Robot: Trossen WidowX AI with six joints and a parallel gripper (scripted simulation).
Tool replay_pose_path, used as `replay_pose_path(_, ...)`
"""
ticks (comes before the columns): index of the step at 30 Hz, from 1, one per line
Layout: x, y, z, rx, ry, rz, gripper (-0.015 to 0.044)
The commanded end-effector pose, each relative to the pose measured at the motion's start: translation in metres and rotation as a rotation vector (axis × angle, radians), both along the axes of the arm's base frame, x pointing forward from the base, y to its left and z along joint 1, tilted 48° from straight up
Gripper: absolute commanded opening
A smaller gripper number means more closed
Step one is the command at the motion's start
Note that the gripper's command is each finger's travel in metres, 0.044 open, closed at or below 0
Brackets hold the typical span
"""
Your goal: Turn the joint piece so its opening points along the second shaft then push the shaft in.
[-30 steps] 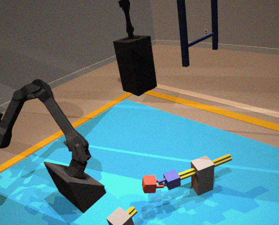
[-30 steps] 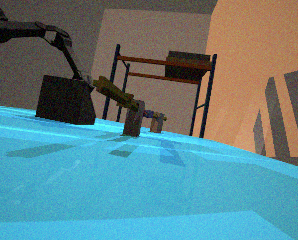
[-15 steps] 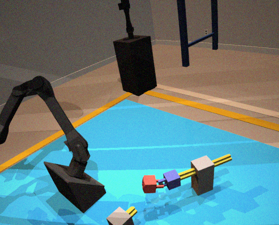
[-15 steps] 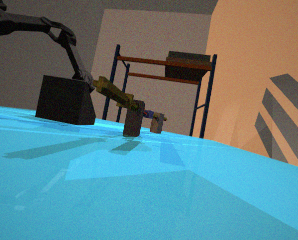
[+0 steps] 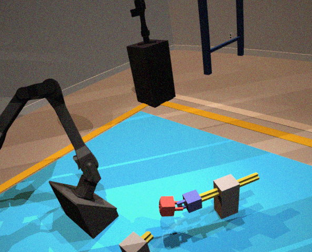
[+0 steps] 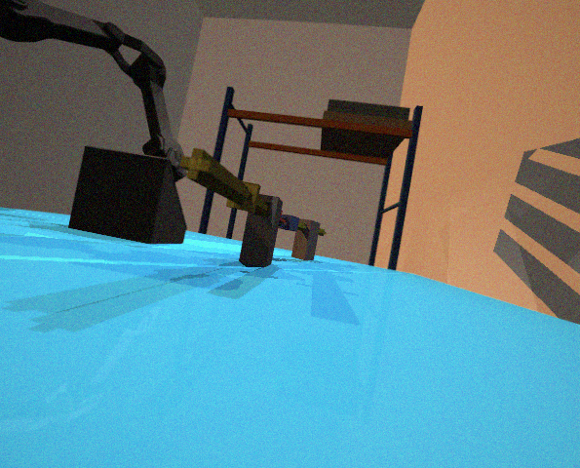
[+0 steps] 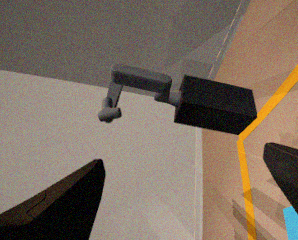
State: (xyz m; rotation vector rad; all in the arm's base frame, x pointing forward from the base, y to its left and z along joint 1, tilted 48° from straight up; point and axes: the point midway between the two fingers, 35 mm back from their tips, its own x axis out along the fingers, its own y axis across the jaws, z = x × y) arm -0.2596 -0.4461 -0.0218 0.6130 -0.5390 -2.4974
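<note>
1. My arm (image 5: pixel 67 119) (image 6: pixel 152 105) is dark charcoal, with smooth, slim links and rounded joints.
2. The same dark charcoal covers my link just above the pedestal (image 5: pixel 95 226) (image 6: pixel 91 201), which is a near-black block.
3. Farthest from that pedestal, my pincer (image 7: pixel 184 159) has black, tapering fingers.

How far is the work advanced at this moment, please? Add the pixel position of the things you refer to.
Done: no completed step shows; the red joint piece (image 5: pixel 167 206) is hinged on, but its exact aim is unclear. In hand: nothing; the hand (image 7: pixel 184 159) is open, away from the parts. Left: probably align the joint piece, then push the second shaft (image 5: pixel 147 236) (image 6: pixel 219 182), whose end stands apart from it, and withdraw.
</note>
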Motion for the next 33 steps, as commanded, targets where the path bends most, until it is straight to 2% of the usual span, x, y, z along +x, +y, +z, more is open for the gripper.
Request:
replay_pose_path(1, 0.027, -0.014, 0.000, 0.094, 0.000, 0.112, 0.0440)
replay_pose_path(17, 0.141, -0.039, -0.013, 0.434, 0.015, 0.549, 0.0440)
replay_pose_path(33, 0.257, -0.018, -0.020, 0.735, 0.059, 1.013, 0.0440)
